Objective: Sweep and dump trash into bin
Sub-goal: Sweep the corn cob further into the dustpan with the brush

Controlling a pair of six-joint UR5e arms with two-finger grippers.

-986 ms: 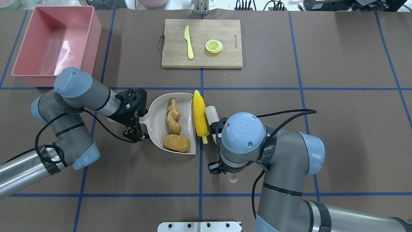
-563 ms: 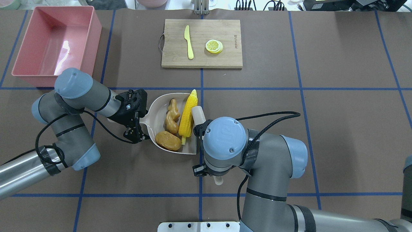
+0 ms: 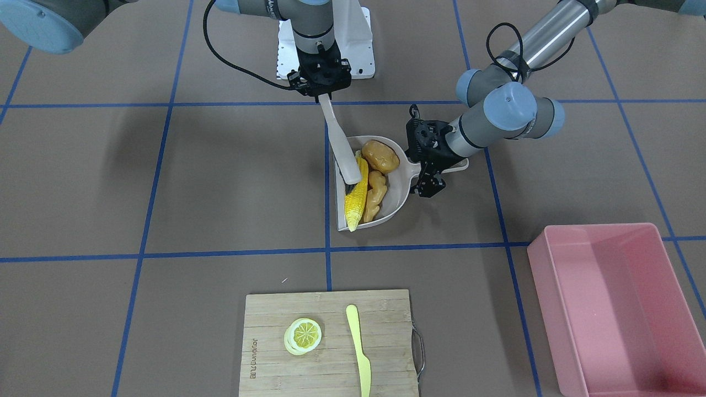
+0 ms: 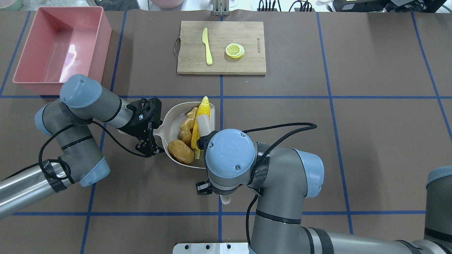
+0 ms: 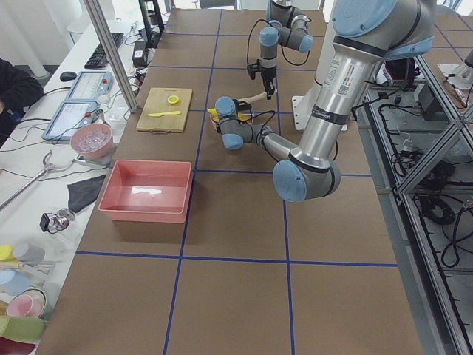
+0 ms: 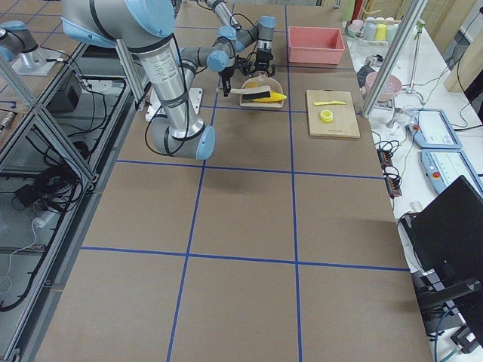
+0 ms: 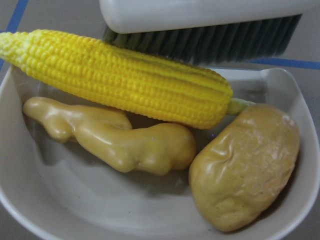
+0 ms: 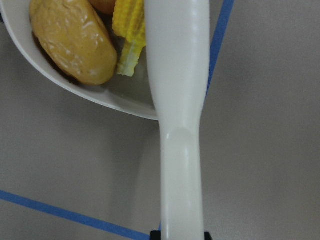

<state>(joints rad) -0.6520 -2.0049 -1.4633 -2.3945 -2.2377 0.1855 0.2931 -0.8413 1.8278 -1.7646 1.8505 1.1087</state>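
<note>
Three toys (image 7: 150, 145) in our dustpan (image 3: 398, 187), mid-frame; left pincer (image 3: 430, 164) is open around its handle (image 3: 460, 164), right pincer (image 3: 322, 95) grips the brush (image 3: 342, 149). We'd lift level toward bin (image 3: 595, 227), lower right.

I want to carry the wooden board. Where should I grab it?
By the metal loop handle on the short edge of the cutting board, coming from the robot's left. The board lies flat, so that sticking-out loop is probably easiest to pinch.

Brush handle (image 8: 177, 100) crosses dustpan (image 8: 95, 95); potato (image 8: 72, 40), corn (image 8: 129, 25) inside
</note>
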